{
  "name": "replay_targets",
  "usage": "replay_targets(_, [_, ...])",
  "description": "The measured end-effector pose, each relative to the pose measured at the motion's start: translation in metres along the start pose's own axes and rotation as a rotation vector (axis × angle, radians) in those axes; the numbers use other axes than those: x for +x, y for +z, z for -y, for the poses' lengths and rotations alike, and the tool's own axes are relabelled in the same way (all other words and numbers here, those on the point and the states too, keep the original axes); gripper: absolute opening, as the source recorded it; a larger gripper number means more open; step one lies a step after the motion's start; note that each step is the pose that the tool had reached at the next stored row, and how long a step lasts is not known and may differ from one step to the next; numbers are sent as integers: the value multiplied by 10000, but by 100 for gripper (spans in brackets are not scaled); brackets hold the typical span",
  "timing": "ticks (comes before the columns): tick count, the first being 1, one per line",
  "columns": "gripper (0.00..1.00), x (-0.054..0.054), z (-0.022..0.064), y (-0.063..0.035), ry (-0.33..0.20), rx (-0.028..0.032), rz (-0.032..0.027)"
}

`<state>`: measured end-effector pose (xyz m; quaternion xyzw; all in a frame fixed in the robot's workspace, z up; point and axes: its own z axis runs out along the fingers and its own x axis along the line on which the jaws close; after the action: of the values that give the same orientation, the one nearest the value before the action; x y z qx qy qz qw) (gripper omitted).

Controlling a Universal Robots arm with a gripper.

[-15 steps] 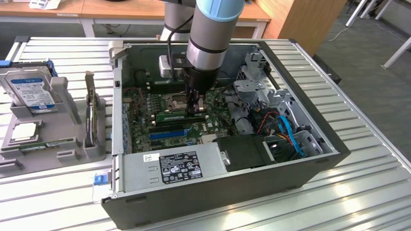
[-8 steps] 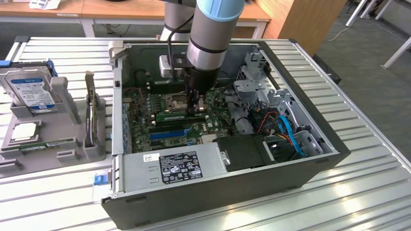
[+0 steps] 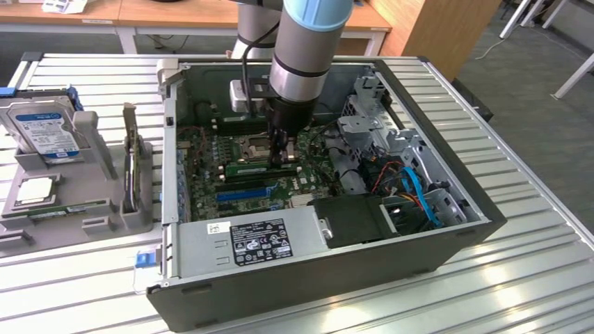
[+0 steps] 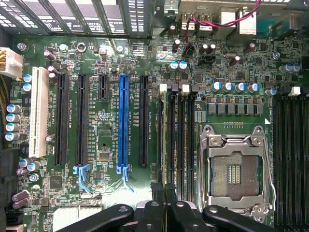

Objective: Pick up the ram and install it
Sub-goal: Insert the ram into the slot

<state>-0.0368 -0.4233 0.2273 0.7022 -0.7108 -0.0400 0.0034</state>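
In the exterior view my gripper (image 3: pixel 282 157) reaches down into the open computer case (image 3: pixel 446 236), over the motherboard (image 3: pixel 209 167). The ram (image 3: pixel 260 168), a narrow green stick, lies along the memory slots right under the fingertips. The fingers are shut on its upper edge. In the wrist view the black fingers (image 4: pixel 155 193) close tightly together over the memory slots (image 4: pixel 181 140), beside the empty CPU socket (image 4: pixel 234 171). The ram (image 4: pixel 165 145) appears there only edge-on, as a thin pale green line. I cannot tell whether it is fully seated.
A grey parts tray (image 3: pixel 93 226) on the exterior view's left holds a hard drive (image 3: pixel 42 129), a processor (image 3: pixel 37 189) and an upright dark card (image 3: pixel 130 163). Inside the case are the power supply (image 3: pixel 250 240), a drive cage (image 3: pixel 371 118), blue cables (image 3: pixel 419 193) and a blue expansion slot (image 4: pixel 123 123).
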Motion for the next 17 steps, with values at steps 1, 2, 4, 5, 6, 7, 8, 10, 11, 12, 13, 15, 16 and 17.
replay_targets(1, [12, 0, 0, 0, 0, -1, 0])
replay_targets(2, [12, 0, 0, 0, 1, 0, 0])
replay_targets(4, [12, 0, 0, 0, 3, -1, -1])
replay_targets(5, [12, 0, 1, 0, 3, -1, -1])
replay_targets(6, [12, 0, 3, 0, 1, 0, 0])
replay_targets(7, [12, 0, 3, 0, 1, 0, -1])
replay_targets(8, [12, 0, 3, 0, 1, 0, 0])
replay_targets(10, [12, 0, 3, 3, 1, 0, -1])
replay_targets(11, [12, 0, 3, 6, 0, 1, 1])
replay_targets(12, [12, 0, 3, 10, 1, 0, 2])
replay_targets(13, [12, 1, 4, 14, 1, 0, 0])
replay_targets(15, [12, 1, 4, 21, 1, 0, -1])
replay_targets(16, [12, 2, 4, 23, 1, -1, -3])
replay_targets(17, [12, 2, 4, 25, 1, 0, -4])
